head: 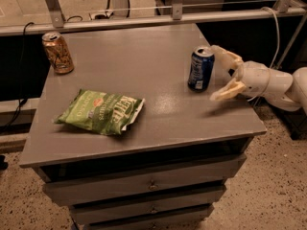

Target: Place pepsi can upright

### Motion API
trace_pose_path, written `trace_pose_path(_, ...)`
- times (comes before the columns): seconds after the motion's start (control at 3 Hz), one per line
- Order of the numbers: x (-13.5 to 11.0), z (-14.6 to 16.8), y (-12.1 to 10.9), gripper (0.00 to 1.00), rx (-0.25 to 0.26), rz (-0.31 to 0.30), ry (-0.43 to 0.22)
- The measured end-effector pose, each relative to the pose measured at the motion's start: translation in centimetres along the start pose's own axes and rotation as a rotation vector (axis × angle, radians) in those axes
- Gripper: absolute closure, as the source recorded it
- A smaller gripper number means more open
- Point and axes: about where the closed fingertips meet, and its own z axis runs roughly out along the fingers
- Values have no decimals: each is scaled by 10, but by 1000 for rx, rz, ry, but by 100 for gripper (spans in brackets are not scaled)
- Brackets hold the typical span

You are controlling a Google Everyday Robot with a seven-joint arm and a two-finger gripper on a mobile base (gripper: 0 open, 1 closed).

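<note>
**Inspector:** Position of the pepsi can [200, 69]?

**Assessor:** It stands upright on the right side of the grey table [158, 128]. The gripper [219, 74] is just beside it on the right, fingers spread apart, no contact evident.

**Inspector:** Handling?

**Assessor:** Judged light, thin-walled and smooth, so it dents under a hard squeeze. Grip mid-body, across the sides.

**Inspector:** Containers?

**Assessor:** Can contents cannot be seen. The orange can [57, 52] stands far left and the chip bag [100, 111] lies flat. The drawers [144, 183] are shut, contents hidden.
</note>
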Motion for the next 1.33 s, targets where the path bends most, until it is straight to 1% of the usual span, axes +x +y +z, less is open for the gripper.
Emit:
trace_pose_path(0.33, -8, -38, 6, 0, 60, -9, 82)
trace_pose_path(0.67, -39, -78, 6, 0, 117, -55, 181)
trace_pose_path(1.0, -79, -98, 5, 0, 175, -74, 278)
trace_pose_path(1.33, -87, -98, 4, 0, 182, -73, 292)
